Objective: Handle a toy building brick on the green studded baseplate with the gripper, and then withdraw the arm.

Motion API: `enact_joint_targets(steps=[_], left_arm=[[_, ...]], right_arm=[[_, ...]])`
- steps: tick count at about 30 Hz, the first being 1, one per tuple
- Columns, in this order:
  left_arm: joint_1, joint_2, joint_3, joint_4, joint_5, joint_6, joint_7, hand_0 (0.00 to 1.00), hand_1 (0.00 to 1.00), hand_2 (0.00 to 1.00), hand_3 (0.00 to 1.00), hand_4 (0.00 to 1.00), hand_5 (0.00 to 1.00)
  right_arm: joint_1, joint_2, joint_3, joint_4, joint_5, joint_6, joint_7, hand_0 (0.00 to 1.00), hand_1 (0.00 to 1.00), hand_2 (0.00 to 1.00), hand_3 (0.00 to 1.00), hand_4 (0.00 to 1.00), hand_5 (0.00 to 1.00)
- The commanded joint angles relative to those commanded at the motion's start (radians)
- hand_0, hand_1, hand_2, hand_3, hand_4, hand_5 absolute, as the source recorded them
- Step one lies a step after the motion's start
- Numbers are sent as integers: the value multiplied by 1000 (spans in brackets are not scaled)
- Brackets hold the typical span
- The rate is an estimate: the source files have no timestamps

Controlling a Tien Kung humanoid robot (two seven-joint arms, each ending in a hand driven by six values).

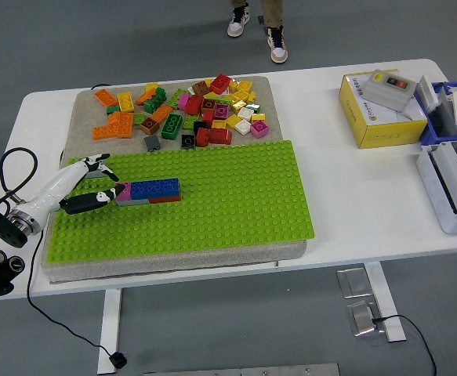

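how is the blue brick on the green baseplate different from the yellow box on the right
The long blue toy brick is low, studded and sits on the green studded baseplate; the yellow cardboard box is bulkier, smooth-sided, rests on the white table and carries a grey device. Both are rectangular.

The person (258, 23) at the top edge shows only as 2 shoes and lower legs. The grey bin (450, 188) and blue tray (447, 110) are cut off at the right edge. The left arm (1, 243) leaves the frame at lower left.
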Motion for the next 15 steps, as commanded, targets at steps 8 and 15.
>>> enact_joint_targets(steps=[8,15], left_arm=[[45,39,-101,-95,37,-2,8,998,984,975,612,726,682],[143,26,-247,-173,80,-5,24,998,985,977,675,728,682]], right_arm=[[-2,-1,7,1,-23,-10,-16,615,490,635,520,624,998],[6,2,84,22,-146,-56,-108,611,507,642,541,604,998]])
